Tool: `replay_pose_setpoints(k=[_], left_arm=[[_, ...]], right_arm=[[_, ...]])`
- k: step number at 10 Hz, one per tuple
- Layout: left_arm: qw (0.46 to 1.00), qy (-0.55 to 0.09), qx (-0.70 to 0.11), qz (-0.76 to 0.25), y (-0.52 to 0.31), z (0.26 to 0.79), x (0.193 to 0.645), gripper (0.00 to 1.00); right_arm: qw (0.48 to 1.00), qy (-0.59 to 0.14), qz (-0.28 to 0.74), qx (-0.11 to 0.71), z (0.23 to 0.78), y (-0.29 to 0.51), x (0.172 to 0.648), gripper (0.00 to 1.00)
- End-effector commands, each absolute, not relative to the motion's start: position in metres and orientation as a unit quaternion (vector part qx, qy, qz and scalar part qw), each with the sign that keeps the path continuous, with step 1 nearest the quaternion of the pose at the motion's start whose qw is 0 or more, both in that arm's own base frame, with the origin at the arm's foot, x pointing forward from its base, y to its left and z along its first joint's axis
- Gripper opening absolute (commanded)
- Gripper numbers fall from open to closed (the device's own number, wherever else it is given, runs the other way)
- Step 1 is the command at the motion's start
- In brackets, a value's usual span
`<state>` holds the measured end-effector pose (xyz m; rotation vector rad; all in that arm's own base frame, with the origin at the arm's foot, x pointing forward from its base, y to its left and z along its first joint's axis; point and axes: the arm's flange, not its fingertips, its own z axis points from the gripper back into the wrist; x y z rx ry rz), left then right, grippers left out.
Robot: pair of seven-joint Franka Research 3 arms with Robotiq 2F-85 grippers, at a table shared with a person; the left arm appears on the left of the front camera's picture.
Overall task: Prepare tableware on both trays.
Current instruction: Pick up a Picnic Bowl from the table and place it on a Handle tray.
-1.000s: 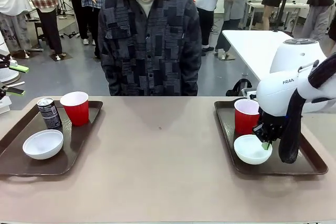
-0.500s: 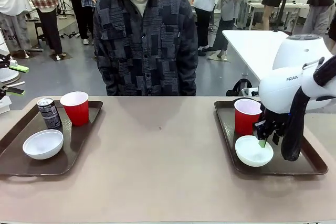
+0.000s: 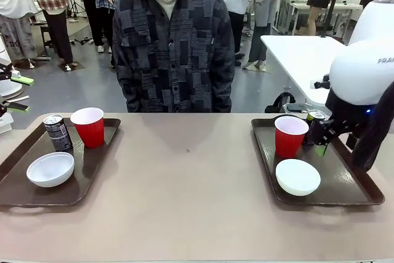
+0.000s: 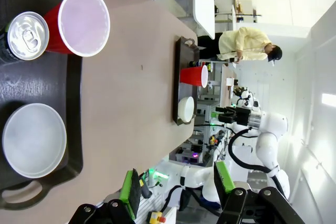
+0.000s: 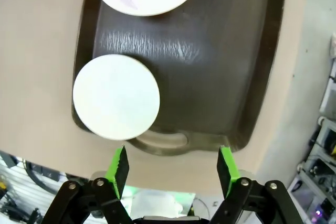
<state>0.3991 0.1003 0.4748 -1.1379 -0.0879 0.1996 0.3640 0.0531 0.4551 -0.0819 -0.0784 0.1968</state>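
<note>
Hovering above the right tray [image 3: 354, 180], my right gripper [image 5: 172, 167] has its green pads spread wide, nothing between them. On that tray stand a red cup [image 3: 290, 135], a white bowl [image 3: 298, 177] and a dark can [image 3: 314, 125] behind the cup. My left gripper [image 4: 176, 183] hangs over the left tray [image 3: 92, 164], jaws parted and empty; cup [image 3: 88, 126], can [image 3: 58, 132] and bowl [image 3: 50, 169] sit there.

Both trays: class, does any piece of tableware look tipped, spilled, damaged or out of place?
Nothing stands out. The left tray holds an upright can, red cup and bowl; the right tray holds the same set, all upright, with no spills.
</note>
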Motion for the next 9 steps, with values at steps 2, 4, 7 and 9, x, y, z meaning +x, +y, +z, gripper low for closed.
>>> replay_pose_setpoints(k=[2,4,7,9], left_arm=[[0.831,-0.041,-0.547,0.095,0.101,0.478,0.4,0.75],[0.831,-0.041,-0.547,0.095,0.101,0.478,0.4,0.75],[0.831,-0.041,-0.547,0.095,0.101,0.478,0.4,0.75],[0.831,-0.041,-0.547,0.095,0.101,0.478,0.4,0.75]], right_arm=[[0.994,-0.039,0.098,-0.041,0.455,0.053,0.364,1.0],[0.994,-0.039,0.098,-0.041,0.455,0.053,0.364,1.0],[0.994,-0.039,0.098,-0.041,0.455,0.053,0.364,1.0],[0.994,-0.039,0.098,-0.041,0.455,0.053,0.364,1.0]])
